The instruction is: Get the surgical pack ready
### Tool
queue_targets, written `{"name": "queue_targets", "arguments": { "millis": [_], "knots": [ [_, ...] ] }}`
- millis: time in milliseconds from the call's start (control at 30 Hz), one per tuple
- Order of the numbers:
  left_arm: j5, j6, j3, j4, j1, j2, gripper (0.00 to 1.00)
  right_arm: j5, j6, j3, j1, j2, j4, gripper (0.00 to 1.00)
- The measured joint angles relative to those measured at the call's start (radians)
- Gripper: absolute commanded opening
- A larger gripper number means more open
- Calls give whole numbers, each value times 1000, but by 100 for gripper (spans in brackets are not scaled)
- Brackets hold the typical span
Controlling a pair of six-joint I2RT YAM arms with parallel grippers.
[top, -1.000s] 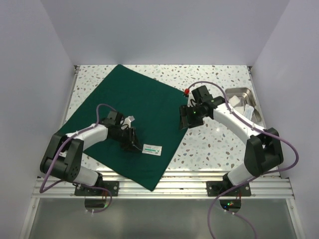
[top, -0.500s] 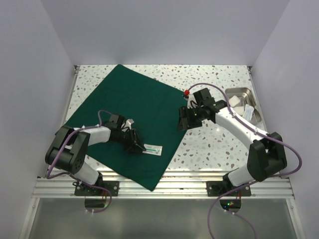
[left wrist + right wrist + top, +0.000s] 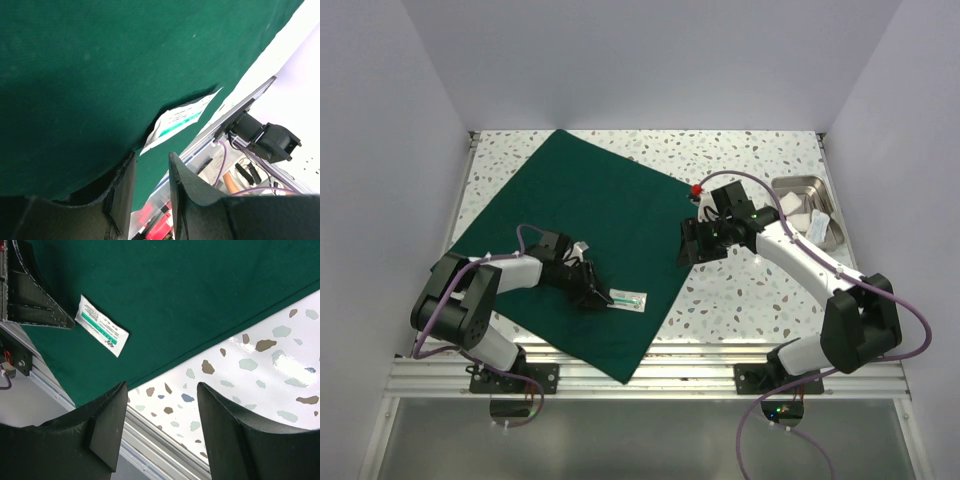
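The left claw (image 3: pixel 592 294) lay low on the near part of the green cloth (image 3: pixel 590 205). Its two fingers were only a little apart, with nothing between them. A small white packet (image 3: pixel 628 299) lay just right of its tips. The right claw (image 3: pixel 688 245) hung above the right edge of the cloth, fingers wide apart and empty. The cloth was spread as a broad sheet over the left half of the speckled table (image 3: pixel 760 290), its near corner reaching the metal rail (image 3: pixel 650 375). A steel tray (image 3: pixel 798 186) stood at the far right, well apart from the cloth.

Plain pale walls (image 3: pixel 650 60) enclose a speckled terrazzo table (image 3: pixel 750 150) on three sides
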Motion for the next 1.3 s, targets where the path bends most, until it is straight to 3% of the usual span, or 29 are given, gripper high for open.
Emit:
{"name": "queue_targets", "arguments": {
  "millis": [800, 1133, 1300],
  "knots": [
    [86, -71, -8, 69, -12, 70, 37, -10, -1, -6, 0, 1, 18, 61],
    [2, -104, 31, 99, -14, 72, 22, -19, -2, -6, 0, 4, 18, 61],
    [-26, -115, 62, 119, -14, 77, 8, -26, -3, -6, 0, 5, 18, 60]
  ]
}}
